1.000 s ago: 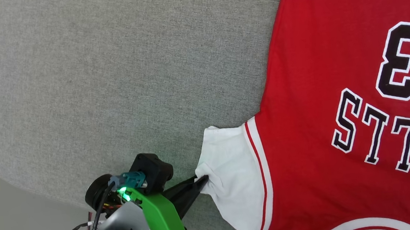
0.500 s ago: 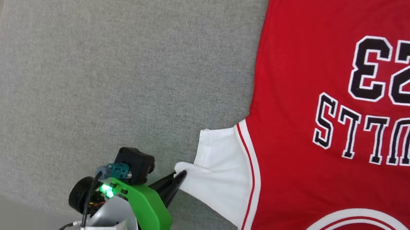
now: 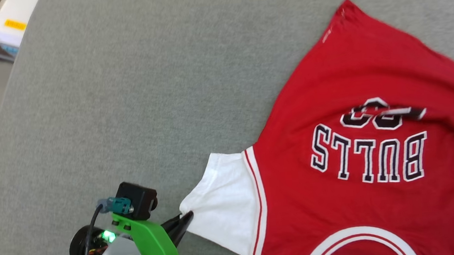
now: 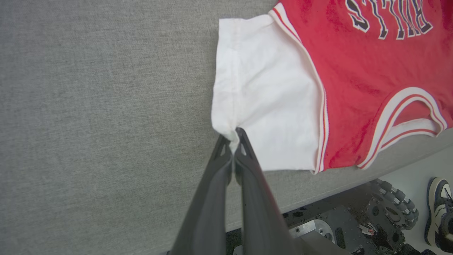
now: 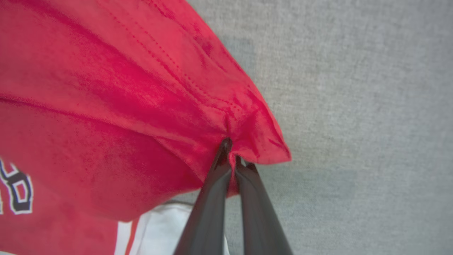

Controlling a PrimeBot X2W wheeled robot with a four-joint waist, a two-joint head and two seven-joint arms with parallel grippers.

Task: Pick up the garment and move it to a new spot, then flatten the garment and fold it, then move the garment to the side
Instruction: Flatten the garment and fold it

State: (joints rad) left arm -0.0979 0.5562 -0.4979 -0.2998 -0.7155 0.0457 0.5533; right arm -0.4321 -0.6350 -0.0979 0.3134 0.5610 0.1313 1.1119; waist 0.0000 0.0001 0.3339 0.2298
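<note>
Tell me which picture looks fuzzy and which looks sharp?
Right wrist view: the garment looks smeary up close, its stitching soft. Head view: the BULLS lettering is crisp, under soft, even light. Left wrist view: the white sleeve is sharp.

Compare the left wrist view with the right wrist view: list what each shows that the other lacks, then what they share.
Left wrist view: the left gripper shut on a white sleeve, the striped neckline, the robot's wheeled base and a shoe. Right wrist view: the right gripper shut on a red hem corner. Shared: the red garment and the grey padded surface.
</note>
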